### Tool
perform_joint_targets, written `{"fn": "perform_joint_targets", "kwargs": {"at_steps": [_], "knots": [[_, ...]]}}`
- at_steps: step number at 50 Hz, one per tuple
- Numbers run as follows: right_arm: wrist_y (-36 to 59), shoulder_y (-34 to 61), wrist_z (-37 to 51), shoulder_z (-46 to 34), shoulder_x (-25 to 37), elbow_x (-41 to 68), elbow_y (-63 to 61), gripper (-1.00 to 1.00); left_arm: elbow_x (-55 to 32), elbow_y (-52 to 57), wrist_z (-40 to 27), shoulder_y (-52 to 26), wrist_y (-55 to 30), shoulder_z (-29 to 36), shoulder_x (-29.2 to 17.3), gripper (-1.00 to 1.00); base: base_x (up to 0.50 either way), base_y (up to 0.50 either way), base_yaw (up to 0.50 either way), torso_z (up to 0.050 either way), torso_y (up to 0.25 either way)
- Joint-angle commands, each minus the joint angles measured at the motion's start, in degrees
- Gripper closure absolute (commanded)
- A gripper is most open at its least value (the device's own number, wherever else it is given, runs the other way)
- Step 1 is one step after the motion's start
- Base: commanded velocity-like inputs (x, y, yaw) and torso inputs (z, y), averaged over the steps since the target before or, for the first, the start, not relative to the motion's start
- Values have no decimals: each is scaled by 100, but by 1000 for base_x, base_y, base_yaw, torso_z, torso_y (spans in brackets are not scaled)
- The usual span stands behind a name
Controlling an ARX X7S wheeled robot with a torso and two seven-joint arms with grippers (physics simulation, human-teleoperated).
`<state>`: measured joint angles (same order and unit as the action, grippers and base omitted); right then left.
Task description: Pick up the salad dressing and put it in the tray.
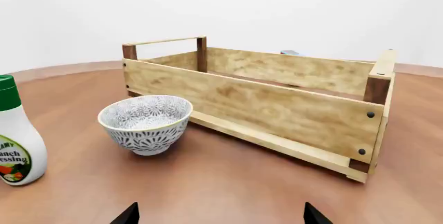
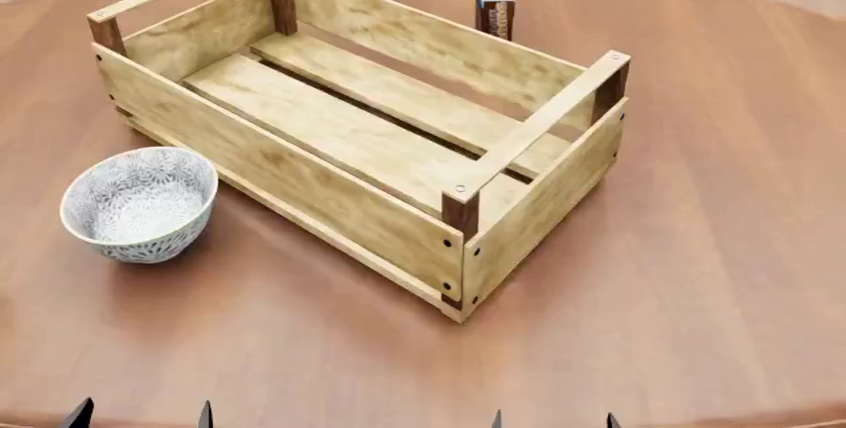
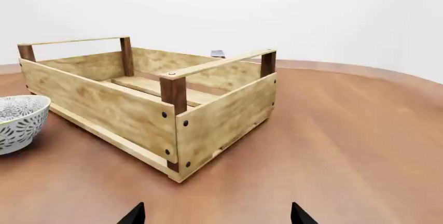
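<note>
Head view first: wide brown table, then the tray, slatted floor bare, ahead of both pairs of jaws. Next down in size, a patterned bowl ahead of the left gripper, just beside the tray's long wall. Smallest, the salad dressing: upright, long axis vertical, green cap on top, off to the bowl side of the left jaws, apart from the bowl. Left gripper spread, right gripper likewise, nothing between either. Probably a left-arm reach, being nearer.
</note>
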<state>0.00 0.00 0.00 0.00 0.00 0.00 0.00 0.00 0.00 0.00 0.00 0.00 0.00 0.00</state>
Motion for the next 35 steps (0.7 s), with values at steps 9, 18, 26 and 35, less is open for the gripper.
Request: {"fn": "perform_joint_targets", "kwargs": {"at_steps": [9, 18, 26, 35], "knots": [[-83, -13, 285, -308, 240, 167, -17, -100, -251, -14, -283, -19, -8, 256, -232, -100, 0, 0, 0, 0, 0], [3, -40, 160, -185, 149, 87, -147, -100, -120, -4, -155, 14, 21, 163, -143, -100, 0, 0, 0, 0, 0], [532, -16, 97, -329, 292, 425, -338, -100, -162, -7, -199, -44, -366, 431, -299, -100, 0, 0, 0, 0, 0], [76, -127, -18, -326, 392, 757, -417, -100, -124, 23, -325, -14, -285, 579, -387, -100, 0, 72, 0, 0, 0]]}}
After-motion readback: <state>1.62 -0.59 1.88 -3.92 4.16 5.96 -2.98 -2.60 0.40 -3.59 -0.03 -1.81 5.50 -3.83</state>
